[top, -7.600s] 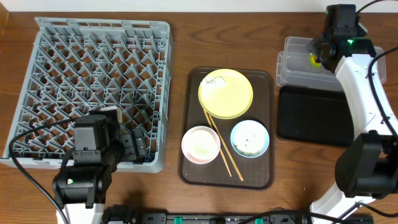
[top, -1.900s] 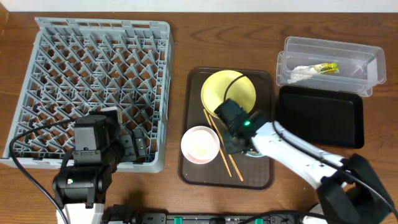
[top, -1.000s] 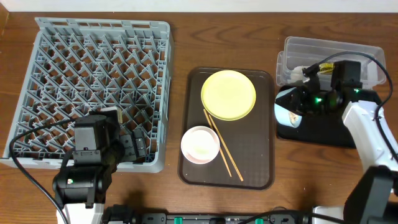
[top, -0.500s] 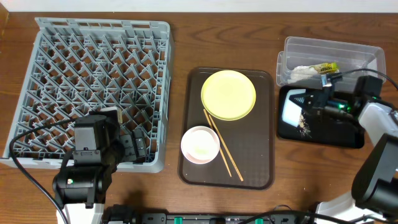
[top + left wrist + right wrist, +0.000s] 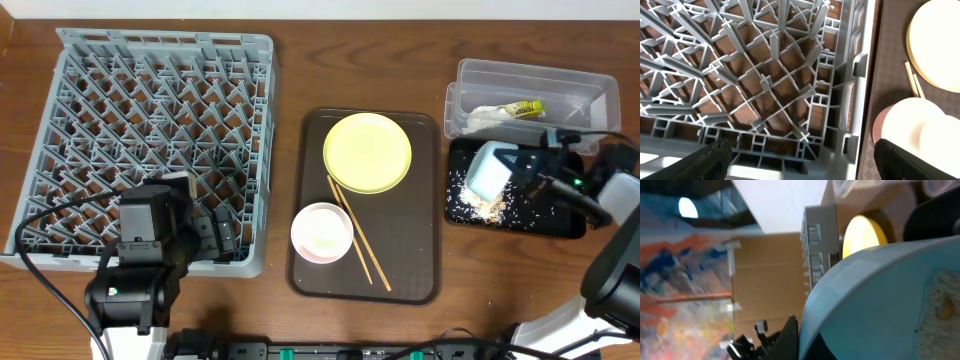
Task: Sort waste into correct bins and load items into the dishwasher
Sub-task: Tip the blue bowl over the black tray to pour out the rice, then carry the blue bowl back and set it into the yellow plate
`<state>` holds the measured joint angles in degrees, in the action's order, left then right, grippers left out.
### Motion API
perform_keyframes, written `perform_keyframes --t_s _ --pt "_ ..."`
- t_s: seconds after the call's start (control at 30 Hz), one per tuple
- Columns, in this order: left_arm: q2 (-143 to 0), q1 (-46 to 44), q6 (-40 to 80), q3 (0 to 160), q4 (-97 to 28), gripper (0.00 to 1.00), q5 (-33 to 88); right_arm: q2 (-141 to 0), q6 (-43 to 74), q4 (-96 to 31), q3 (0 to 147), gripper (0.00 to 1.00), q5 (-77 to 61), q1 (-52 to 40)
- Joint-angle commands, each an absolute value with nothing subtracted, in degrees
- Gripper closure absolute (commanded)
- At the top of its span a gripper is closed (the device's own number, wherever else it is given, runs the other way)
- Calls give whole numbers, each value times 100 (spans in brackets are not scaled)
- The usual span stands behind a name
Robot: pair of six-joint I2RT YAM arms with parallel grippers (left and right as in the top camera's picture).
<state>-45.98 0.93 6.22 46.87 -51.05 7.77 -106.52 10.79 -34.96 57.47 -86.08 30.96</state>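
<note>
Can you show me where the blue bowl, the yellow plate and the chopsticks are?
light blue bowl point(image 5: 487, 171), overhead view, on its tipped outer side.
yellow-green plate point(image 5: 367, 152), overhead view, on the middle of its face.
chopsticks point(image 5: 357, 240), overhead view, about midway along one stick.

The blue bowl point(image 5: 487, 171) is hiding the fingertips of the right gripper point(image 5: 514, 168). Beside the rack point(image 5: 790, 90), the pink bowl point(image 5: 907, 127) and plate point(image 5: 935, 45) are running off-frame; the fingers of the left gripper point(image 5: 807, 167) are getting cropped.
</note>
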Motion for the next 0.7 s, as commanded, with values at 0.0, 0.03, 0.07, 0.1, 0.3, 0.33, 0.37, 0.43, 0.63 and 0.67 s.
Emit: perform_keyframes --t_s 0.0,0.03,0.07,0.1,0.3,0.33,0.37,0.43,0.63,0.67 --pt "-4598 99 674 4786 -5120 8 829 -10678 1378 -3489 5732 99 -8936 3531" --pt "-4598 99 674 4786 -5120 8 829 -10678 1444 -3487 5732 99 -8936 3625" --pt "-4598 99 674 4786 -5118 8 829 -10678 1459 -3489 5732 99 -8938 3684" --pt "-4598 99 674 4786 -5118 8 829 -10678 1459 -3487 5732 99 -8938 3771" --pt "-4598 99 674 4786 -5118 8 829 -10678 1511 -3489 5732 99 -8941 4132" --pt "-4598 99 674 4786 -5118 8 829 -10678 1573 -3487 5732 99 -8941 4171" --pt "-4598 99 674 4786 -5118 8 829 -10678 1586 -3489 5732 99 -8941 4185" --pt "-4598 99 674 4786 -5118 8 829 -10678 1581 -3487 5732 99 -8941 4171" --pt "-4598 99 674 4786 -5120 8 829 -10676 1083 -3393 5732 99 -8943 3758" --pt "-4598 99 674 4786 -5120 8 829 -10676 952 -3376 5732 99 -8943 3691"
